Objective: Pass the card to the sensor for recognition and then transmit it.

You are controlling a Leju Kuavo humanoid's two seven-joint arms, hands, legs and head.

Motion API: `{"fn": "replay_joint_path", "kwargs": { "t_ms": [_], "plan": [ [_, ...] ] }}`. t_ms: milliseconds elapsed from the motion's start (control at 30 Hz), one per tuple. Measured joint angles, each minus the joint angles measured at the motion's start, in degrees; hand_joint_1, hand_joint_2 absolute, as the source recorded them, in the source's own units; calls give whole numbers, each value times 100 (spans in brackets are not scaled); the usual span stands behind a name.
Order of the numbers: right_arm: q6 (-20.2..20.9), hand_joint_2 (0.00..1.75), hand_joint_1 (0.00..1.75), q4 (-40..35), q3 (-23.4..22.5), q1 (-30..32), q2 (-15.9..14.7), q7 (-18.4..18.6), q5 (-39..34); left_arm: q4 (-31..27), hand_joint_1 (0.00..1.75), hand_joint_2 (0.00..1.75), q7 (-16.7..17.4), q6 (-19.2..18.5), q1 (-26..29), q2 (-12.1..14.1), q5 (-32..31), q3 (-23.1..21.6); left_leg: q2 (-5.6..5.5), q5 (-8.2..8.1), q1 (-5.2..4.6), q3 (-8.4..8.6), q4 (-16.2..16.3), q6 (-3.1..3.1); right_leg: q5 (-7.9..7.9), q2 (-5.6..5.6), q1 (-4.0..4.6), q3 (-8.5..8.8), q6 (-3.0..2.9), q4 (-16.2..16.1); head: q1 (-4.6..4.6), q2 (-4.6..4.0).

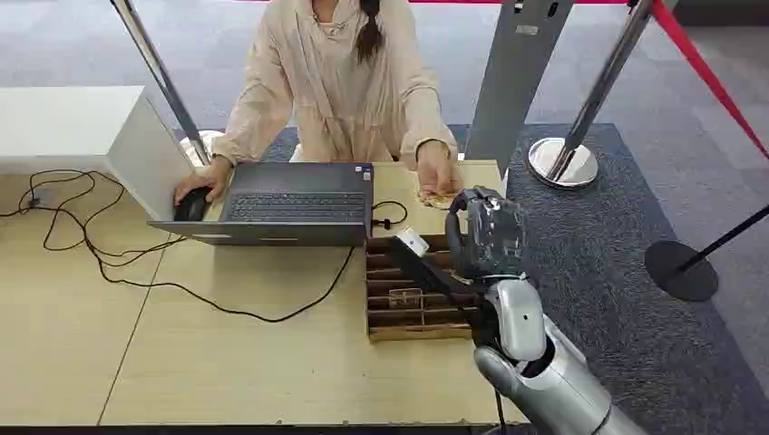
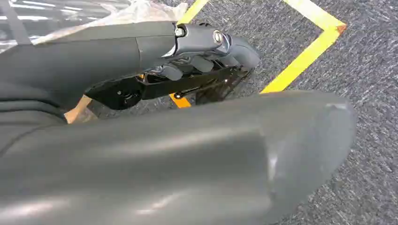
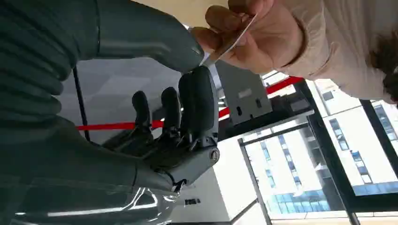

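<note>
Thin pale card (image 3: 228, 41) between two hands

It is seen edge-on, tilted, pinched by the right robot hand (image 3: 187, 89) and also held by a person's hand (image 3: 253, 33).

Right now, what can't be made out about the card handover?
- Head view: the card shows only small at the person's fingertips, beside the right hand.
- Right wrist view: the card is edge-on between thumb and finger; its face is unreadable.
- Sensor: not identifiable.
- Left wrist view: left hand hangs over carpet.

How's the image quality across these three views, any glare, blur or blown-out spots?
Head view: even, soft light, table and laptop sharp. Left wrist view: left hand fairly sharp, a big blurred grey shape up close. Right wrist view: turned, windows overexposed behind the right hand, card edge-on, slightly soft.
</note>
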Motion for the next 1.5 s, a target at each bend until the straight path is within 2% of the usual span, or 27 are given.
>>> {"fn": "replay_joint_path", "kwargs": {
  "t_ms": [67, 100, 167, 233, 267, 300, 333, 433, 833, 967, 1000, 1033, 1067, 1100, 1200, 1233, 1267, 1500],
  "plan": [
    [-2, 175, 98, 22, 22, -12, 7, -2, 7, 9, 0, 0, -2, 0, -1, 4, 0, 0, 0, 0, 0, 0, 0, 0, 0, 0, 0, 0, 0, 0, 0, 0],
    [-7, 175, 98, 39, 30, -22, 11, -9, 11, 17, 0, 0, -4, -2, -2, 7, 0, 0, 0, 0, 0, 0, 0, 0, 0, 0, 0, 0, 0, 0, 0, 0],
    [-9, 175, 82, 76, 44, -38, 30, -11, 20, 46, 0, 0, -7, -2, -8, 7, 0, 0, 0, 0, 0, 0, 0, 0, 0, 0, 0, 0, 0, 0, 0, 0],
    [-11, 175, 82, 92, 63, -47, 44, -15, 28, 52, 0, 0, -7, -2, -10, 13, 0, 0, 0, 0, 0, 0, 0, 0, 0, 0, 0, 0, 0, 0, 0, 0],
    [-13, 175, 47, 92, 70, -48, 46, -17, 28, 52, 0, 0, -7, -2, -10, 17, 0, 0, 0, 0, 0, 0, 0, 0, 0, 0, 0, 0, 0, 0, 0, 0],
    [-13, 175, 47, 94, 70, -49, 50, -17, 28, 52, 0, 0, -7, -2, -10, 24, 0, 0, 0, 0, 0, 0, 0, 0, 0, 0, 0, 0, 0, 0, 0, 0],
    [-13, 175, 37, 96, 70, -51, 55, -20, 28, 57, 0, 0, -7, -2, -11, 26, 0, 0, 0, 0, 0, 0, 0, 0, 0, 0, 0, 0, 0, 0, 0, 0],
    [-11, 175, 31, 105, 74, -56, 63, -22, 31, 59, 0, 0, -9, -4, -13, 33, 0, 0, 0, 0, 0, 0, 0, 0, 0, 0, 0, 0, 0, 0, 0, 0],
    [-13, 175, 33, 234, 129, -137, 129, -46, 52, 76, 0, 0, -11, -9, -27, 52, 0, -2, 0, 1, 0, -1, 0, 0, 0, 0, 0, 0, 0, 0, 0, 0],
    [-13, 175, 49, 284, 148, -177, 142, -61, 52, 127, 0, 0, -13, -9, -39, 59, -2, -2, 0, 1, 0, 0, 0, 1, 1, 0, 0, -1, 0, 0, 0, 0],
    [-13, 175, 66, 302, 160, -190, 144, -63, 52, 149, 0, 0, -15, -9, -44, 59, -2, -2, 0, 1, 0, -1, 0, 1, 0, 0, 0, -1, 0, 0, 0, 0],
    [-13, 175, 66, 317, 164, -195, 149, -70, 52, 153, 0, 0, -17, -9, -44, 59, -2, -2, 0, 1, 0, -1, 0, 0, 0, 0, 0, -1, 0, 0, 0, 0],
    [-11, 175, 124, 334, 170, -198, 155, -74, 52, 162, 0, 0, -24, -11, -45, 59, 0, -2, 0, 1, 0, 0, 0, 0, 1, 0, 0, 0, 0, 0, 0, 0],
    [-9, 175, 124, 345, 173, -201, 166, -74, 52, 162, 0, 0, -26, -11, -45, 59, -2, -2, 0, 1, 0, -1, 0, 0, 0, 0, 0, -1, 0, 0, 0, 0],
    [-7, 175, 143, 378, 197, -244, 197, -76, 52, 170, 0, 0, -30, -13, -50, 59, 0, -4, 1, 1, 0, -1, 0, 0, 0, 0, 0, -1, 0, 0, 0, 0],
    [-7, 175, 143, 391, 208, -256, 201, -81, 52, 175, 0, 0, -33, -15, -52, 59, 0, -4, 0, 1, 0, -1, 0, 0, 0, 0, 0, -1, 0, 0, 0, 0],
    [-7, 175, 155, 400, 214, -261, 208, -83, 52, 175, 0, 0, -39, -18, -52, 61, 0, -7, 0, 1, 0, 0, 0, 0, 1, 0, 0, -1, 0, 0, 0, 0],
    [-50, 175, 145, 435, 225, -279, 247, -122, 39, 175, 0, 0, -55, -26, -53, 105, -2, -44, 0, 1, 0, 0, 0, 0, 0, 0, 0, 0, 0, 0, 0, 0]
  ]
}}
